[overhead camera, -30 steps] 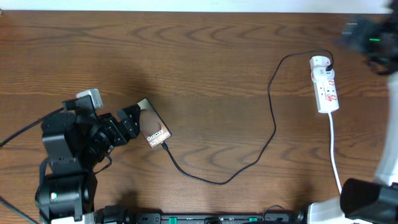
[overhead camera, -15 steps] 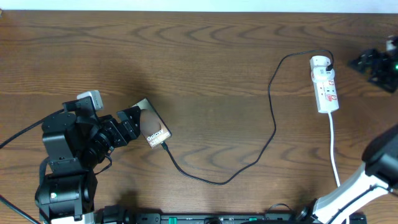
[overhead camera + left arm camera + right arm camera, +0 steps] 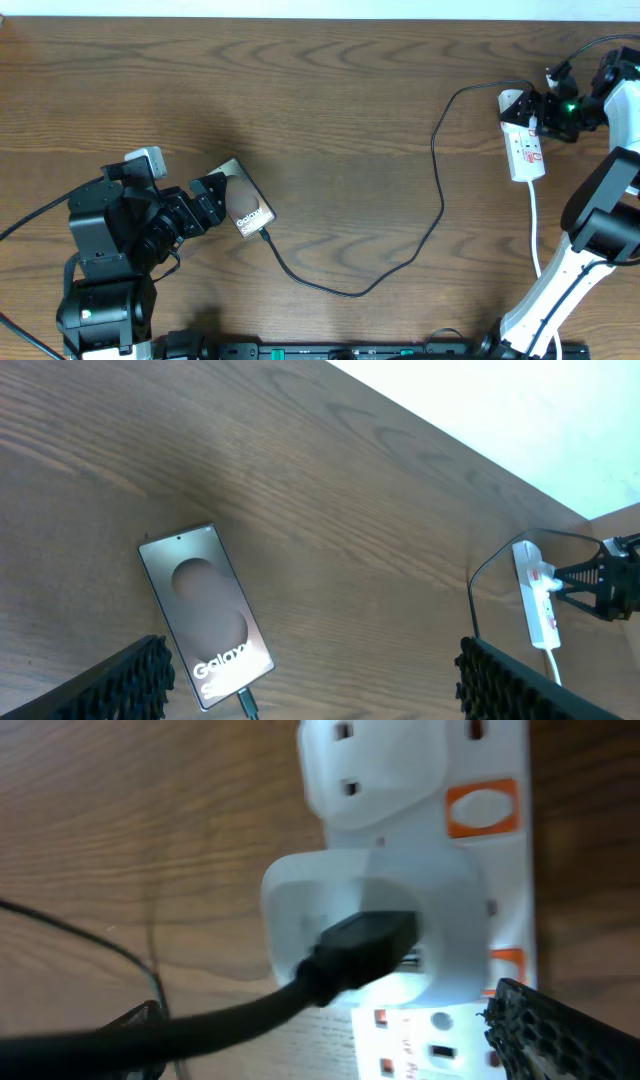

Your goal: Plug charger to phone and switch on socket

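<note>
Right tool [image 3: 542, 110], jaws spread, hovers at the socket [image 3: 526, 150] beneath it; left tool [image 3: 213, 197], open too, has the phone [image 3: 245, 203] just ahead. Charger [image 3: 440, 200] looks seated (both ends); only switching on is left, I judge.

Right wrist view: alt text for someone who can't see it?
Close-up of a white power strip on a wooden table, a white adapter plugged in with a black cable leading off left. Orange switches sit beside it; a black fingertip shows bottom right.
</note>
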Available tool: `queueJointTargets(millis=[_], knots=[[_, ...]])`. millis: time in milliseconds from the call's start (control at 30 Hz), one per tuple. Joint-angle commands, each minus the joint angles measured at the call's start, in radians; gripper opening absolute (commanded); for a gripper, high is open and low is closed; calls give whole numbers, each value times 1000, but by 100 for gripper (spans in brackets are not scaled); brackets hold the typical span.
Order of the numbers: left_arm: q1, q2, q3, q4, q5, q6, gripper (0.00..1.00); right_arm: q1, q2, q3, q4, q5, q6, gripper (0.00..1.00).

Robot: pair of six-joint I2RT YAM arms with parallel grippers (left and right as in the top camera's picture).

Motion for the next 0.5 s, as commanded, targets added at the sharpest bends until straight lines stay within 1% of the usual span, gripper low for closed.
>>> queueJointTargets(millis=[0, 467], knots=[[0, -2, 11, 0, 12, 2, 89, 6, 2, 5, 10, 47, 32, 99], [0, -2, 11, -7, 12, 2, 89, 27, 2, 5, 42, 10, 48, 99]])
